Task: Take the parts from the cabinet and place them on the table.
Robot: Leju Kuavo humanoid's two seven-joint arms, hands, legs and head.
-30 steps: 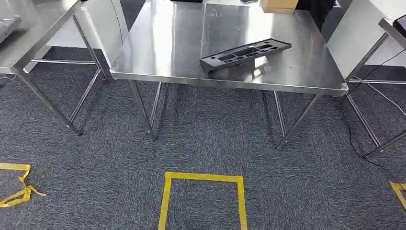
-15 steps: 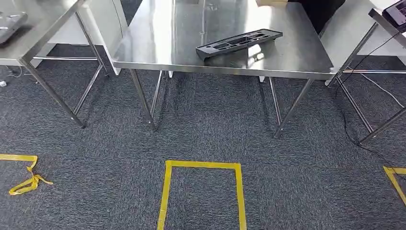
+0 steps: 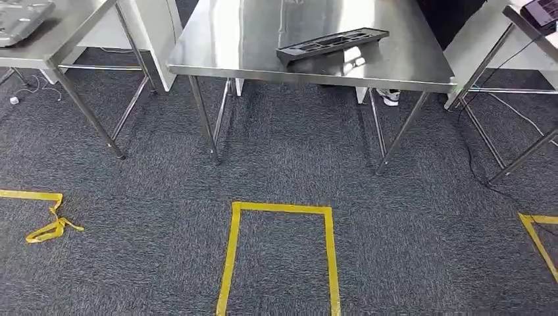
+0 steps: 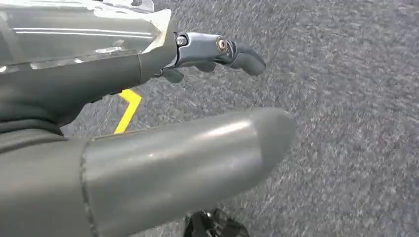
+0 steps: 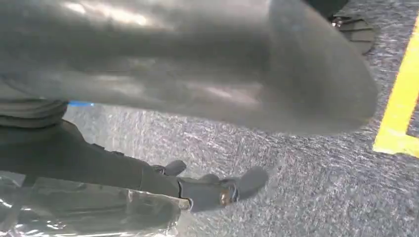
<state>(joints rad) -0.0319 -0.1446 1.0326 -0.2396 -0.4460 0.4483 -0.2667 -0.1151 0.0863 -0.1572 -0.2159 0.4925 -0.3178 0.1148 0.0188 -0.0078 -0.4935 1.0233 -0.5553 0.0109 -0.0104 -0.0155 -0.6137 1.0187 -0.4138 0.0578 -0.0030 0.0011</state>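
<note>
A long black moulded part [image 3: 332,45] lies on the steel table [image 3: 217,52] ahead of me, near its front edge. My left hand [image 4: 99,79] hangs over the grey carpet with its fingers [image 4: 217,47] stretched out, its thumb apart, and nothing in it. My right hand [image 5: 99,158] also hangs over the carpet, its fingers [image 5: 217,190] extended and holding nothing. No cabinet shows in these views.
A second steel table [image 3: 66,33] at the left carries a grey part [image 3: 23,20]. A third table [image 3: 526,26] stands at the right, with cables [image 3: 474,158] on the floor. A yellow tape square [image 3: 279,210] marks the carpet. A person's shoe [image 3: 389,97] shows behind the table.
The whole picture has shifted: the table and the tape marks now sit higher in the head view, so the camera has moved. The black part stays where it was on the table.
</note>
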